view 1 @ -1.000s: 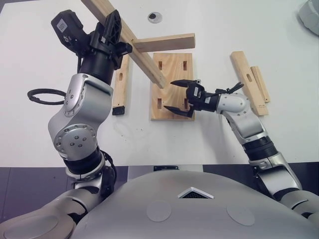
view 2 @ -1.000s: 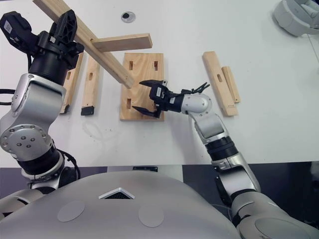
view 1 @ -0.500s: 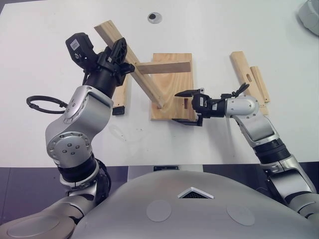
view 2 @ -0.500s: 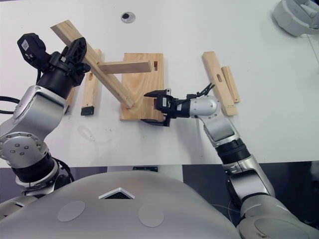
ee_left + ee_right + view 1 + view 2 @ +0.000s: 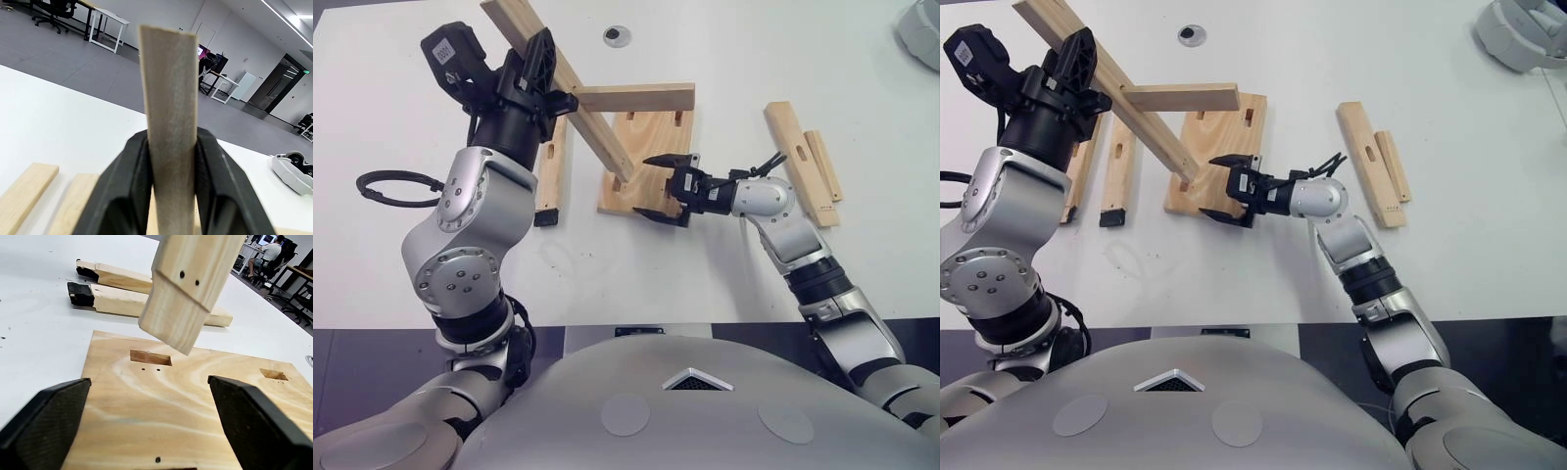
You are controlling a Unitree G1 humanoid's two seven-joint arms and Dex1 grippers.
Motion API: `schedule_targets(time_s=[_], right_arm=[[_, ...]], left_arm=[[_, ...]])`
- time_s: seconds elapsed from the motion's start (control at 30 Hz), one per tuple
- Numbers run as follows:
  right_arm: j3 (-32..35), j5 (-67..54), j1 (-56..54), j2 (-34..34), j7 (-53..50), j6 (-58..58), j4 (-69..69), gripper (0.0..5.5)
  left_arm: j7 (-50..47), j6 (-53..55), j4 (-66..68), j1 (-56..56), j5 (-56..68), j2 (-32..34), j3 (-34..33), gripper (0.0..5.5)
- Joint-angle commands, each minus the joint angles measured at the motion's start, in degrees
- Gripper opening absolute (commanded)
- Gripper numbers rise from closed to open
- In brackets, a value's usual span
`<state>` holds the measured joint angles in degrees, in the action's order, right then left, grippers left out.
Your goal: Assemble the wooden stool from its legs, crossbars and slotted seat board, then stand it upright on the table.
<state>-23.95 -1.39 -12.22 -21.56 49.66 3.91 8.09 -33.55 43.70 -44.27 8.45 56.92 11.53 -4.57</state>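
1. Over worktop (image 5: pixel 724 59) centre: left pincer (image 5: pixel 536 70) pinches tilted leg (image 5: pixel 592 127), crossbar (image 5: pixel 636 97) attached; its lower end sits just above seat board (image 5: pixel 651 147) slot.
2. Right pincer (image 5: pixel 648 186) spread at board's near-right edge.
3. 2 spare legs (image 5: pixel 1119 166) left, 2 pieces (image 5: pixel 1371 162) right.

Bright, even light from above. Ceiling strip lamps (image 5: pixel 288 11) glow at upper right of the left wrist view. The white worktop (image 5: pixel 401 284) glares, near washed out. Shadows are soft and faint, with a thin dark line under the seat board (image 5: pixel 656 147)'s near edge. The left gripper (image 5: pixel 171 139), clamped on the stool leg (image 5: pixel 168 88), reads flat black with little detail.
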Motion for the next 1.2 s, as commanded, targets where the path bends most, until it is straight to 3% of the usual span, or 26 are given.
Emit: schedule_targets(time_s=[0.03, 0.3, 0.5, 1.2], right_arm=[[5.28, -4.69, 0.81, 0.20, -1.15, -2.82, -4.10, 4.47], [16.56, -5.54, 7.72, -4.96, -7.80, -6.61, -12.32, 4.47], [20.77, -4.58, 10.89, -5.35, -13.03, -6.59, -12.39, 4.47], [19.95, -4.16, 10.21, -3.88, -16.10, -6.67, -11.20, 4.47]], left_arm=[[2.21, -0.78, -0.63, -0.24, -4.92, 0.63, 0.94, 1.02], [5.93, -2.24, -0.42, -4.28, -10.41, -2.09, 2.15, 1.02], [7.51, -2.40, 0.23, -5.52, -12.64, -3.63, 1.57, 1.02], [16.70, -8.75, 2.85, -9.90, -30.58, -8.04, 10.74, 1.02]])
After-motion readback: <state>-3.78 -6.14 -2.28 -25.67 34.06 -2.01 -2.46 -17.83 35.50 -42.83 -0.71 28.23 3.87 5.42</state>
